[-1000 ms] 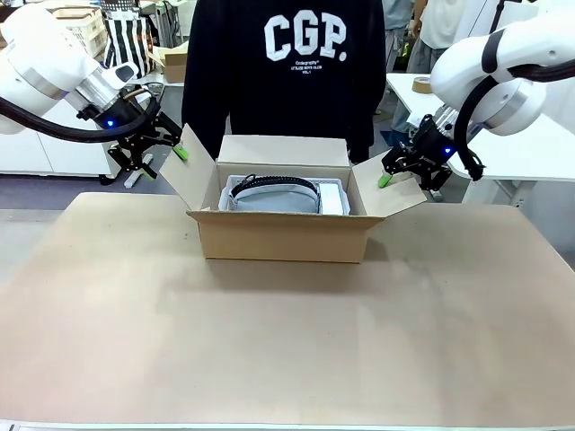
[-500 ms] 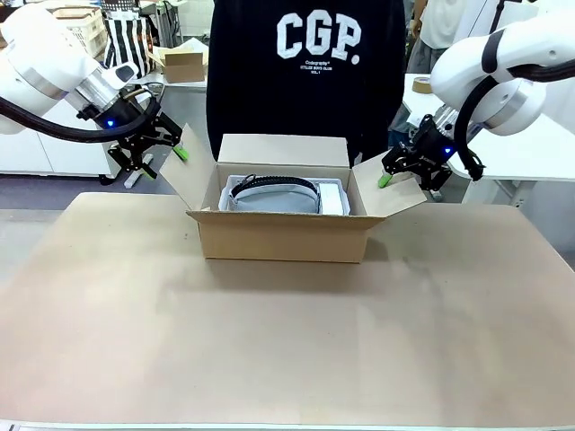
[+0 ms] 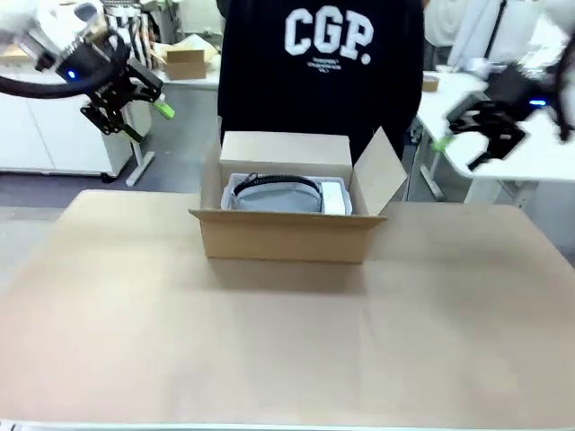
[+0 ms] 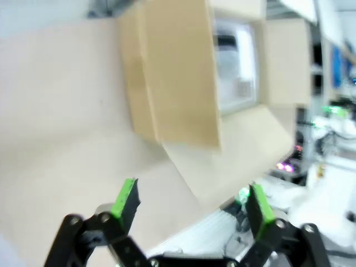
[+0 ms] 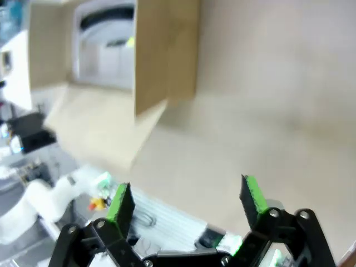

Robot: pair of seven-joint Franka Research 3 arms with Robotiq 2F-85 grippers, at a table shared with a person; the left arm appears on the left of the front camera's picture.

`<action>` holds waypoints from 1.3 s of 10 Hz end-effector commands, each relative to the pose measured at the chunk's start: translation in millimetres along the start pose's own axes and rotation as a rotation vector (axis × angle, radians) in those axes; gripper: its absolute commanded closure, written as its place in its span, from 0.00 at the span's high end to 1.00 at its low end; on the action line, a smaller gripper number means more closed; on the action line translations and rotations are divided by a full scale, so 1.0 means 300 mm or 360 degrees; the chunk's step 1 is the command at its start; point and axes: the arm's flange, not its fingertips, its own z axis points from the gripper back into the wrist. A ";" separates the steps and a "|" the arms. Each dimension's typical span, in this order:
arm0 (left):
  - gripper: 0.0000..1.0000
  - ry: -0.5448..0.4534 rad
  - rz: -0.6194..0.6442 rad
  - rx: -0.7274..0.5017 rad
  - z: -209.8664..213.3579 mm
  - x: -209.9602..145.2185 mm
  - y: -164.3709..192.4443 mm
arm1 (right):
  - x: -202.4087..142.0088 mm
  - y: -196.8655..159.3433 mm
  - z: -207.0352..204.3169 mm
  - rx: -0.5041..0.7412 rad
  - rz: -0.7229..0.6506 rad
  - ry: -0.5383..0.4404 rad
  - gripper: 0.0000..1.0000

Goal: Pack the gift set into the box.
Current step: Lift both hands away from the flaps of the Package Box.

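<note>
The box point(image 3: 286, 235) sits open at the middle of the table's far edge, its back flap upright and its right flap point(image 3: 379, 172) leaning outward. The pale grey gift set point(image 3: 274, 196) with its dark upper edge lies inside. My left gripper point(image 3: 148, 121) hangs open in the air above and left of the box, touching nothing. My right gripper point(image 3: 447, 131), blurred, is open above and right of it. In the left wrist view the gripper point(image 4: 192, 200) is open with the box point(image 4: 178, 72) and gift set point(image 4: 236, 67) beyond. In the right wrist view the gripper point(image 5: 186, 199) is open, with the box point(image 5: 167, 50) far off.
A person in a black sweater point(image 3: 314, 81) stands right behind the box at the far edge. The brown tabletop point(image 3: 287, 341) is bare in front of the box. A small brown carton point(image 3: 187, 61) and white tables stand in the background.
Both grippers have let go of the side flaps and moved up and outward. The left and right flaps have sprung up from their spread position. The person has shifted slightly right.
</note>
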 end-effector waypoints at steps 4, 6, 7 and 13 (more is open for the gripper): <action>1.00 -0.0054 -0.0477 -0.0669 0.211 -0.526 0.082 | -0.412 -0.259 0.204 0.1234 0.0029 -0.0013 1.00; 1.00 -0.0355 -0.0404 -0.1403 0.258 -0.501 0.212 | -0.366 -0.265 0.169 0.1283 0.0022 0.0012 1.00; 1.00 -0.0096 -0.0461 -0.0667 0.245 -0.539 0.074 | -0.450 -0.255 0.237 0.1181 0.0035 -0.0020 1.00; 1.00 -0.0096 -0.0461 -0.0667 0.245 -0.539 0.074 | -0.450 -0.255 0.237 0.1181 0.0035 -0.0020 1.00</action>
